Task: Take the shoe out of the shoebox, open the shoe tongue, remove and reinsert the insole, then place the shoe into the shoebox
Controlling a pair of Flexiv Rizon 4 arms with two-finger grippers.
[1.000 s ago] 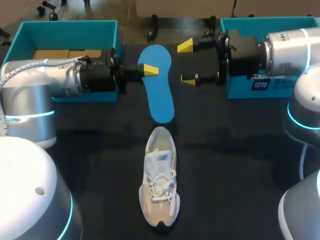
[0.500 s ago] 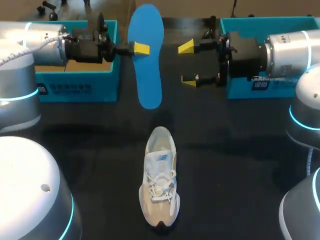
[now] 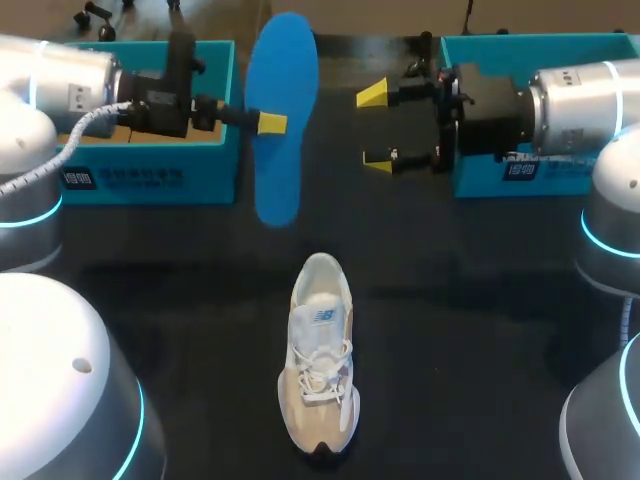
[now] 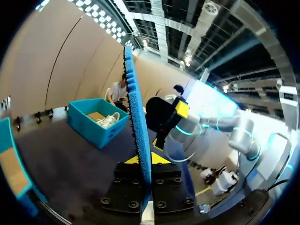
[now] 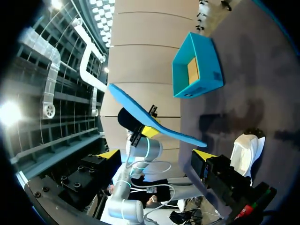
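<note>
Just past the left shoebox (image 3: 150, 178), the left tool (image 3: 270, 123) grips the blue insole (image 3: 282, 60) held off the dark surface (image 3: 450, 300), where the shoe (image 3: 320, 370) lies mid-surface, while the right tool (image 3: 375, 127) gapes wide and empty beside the right shoebox (image 3: 520, 48).

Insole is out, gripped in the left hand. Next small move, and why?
Probably lower the insole toward the opening of the shoe: the left hand holds it raised off the table, the shoe lies heel end toward it, and the right hand is open.
</note>
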